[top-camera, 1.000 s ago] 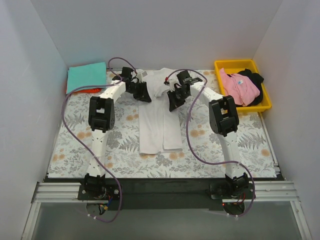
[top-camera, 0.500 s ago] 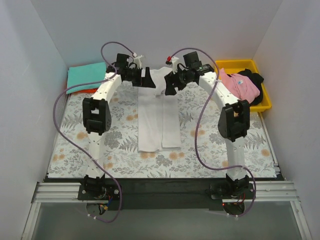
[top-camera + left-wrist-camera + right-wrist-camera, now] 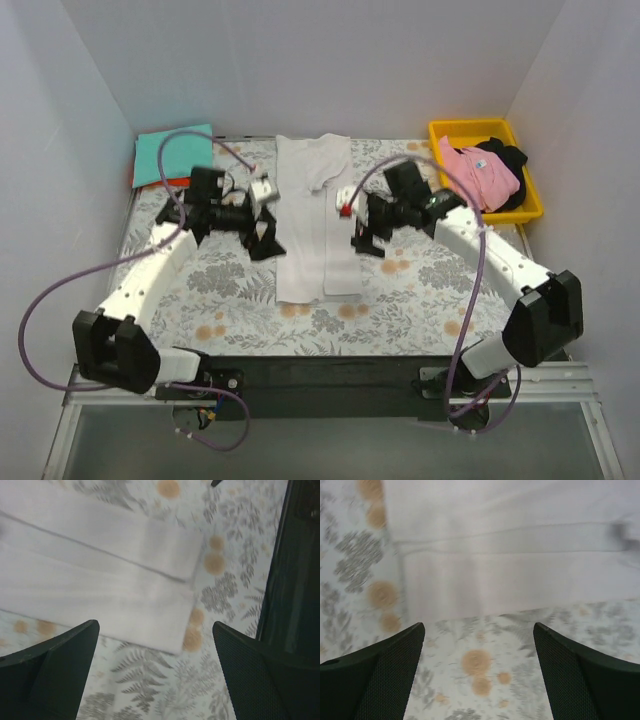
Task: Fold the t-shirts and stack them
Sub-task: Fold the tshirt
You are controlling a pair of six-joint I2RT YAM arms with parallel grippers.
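The white t-shirt (image 3: 318, 225) lies flat mid-table as a long narrow strip with its sides folded in, running from the back edge toward me. My left gripper (image 3: 267, 232) hovers open just off its left edge, and my right gripper (image 3: 360, 233) hovers open off its right edge. In the left wrist view the white t-shirt (image 3: 100, 575) shows its hem corner beyond the open left gripper (image 3: 155, 677), which is over bare cloth pattern. The right wrist view has the white t-shirt (image 3: 510, 555) ahead of the empty, open right gripper (image 3: 479, 677). A folded teal t-shirt (image 3: 172, 154) rests on an orange one (image 3: 150, 182) at back left.
A yellow bin (image 3: 462, 130) at the back right holds the pink t-shirt (image 3: 480, 176) and the black t-shirt (image 3: 511, 158). The floral table cloth (image 3: 430, 300) covers the table. White walls close in the back and both sides.
Both grippers opened and let go of the white t-shirt near its middle, and it now lies stretched out to the back edge. Both arms drew back toward me and now sit beside the shirt's middle.
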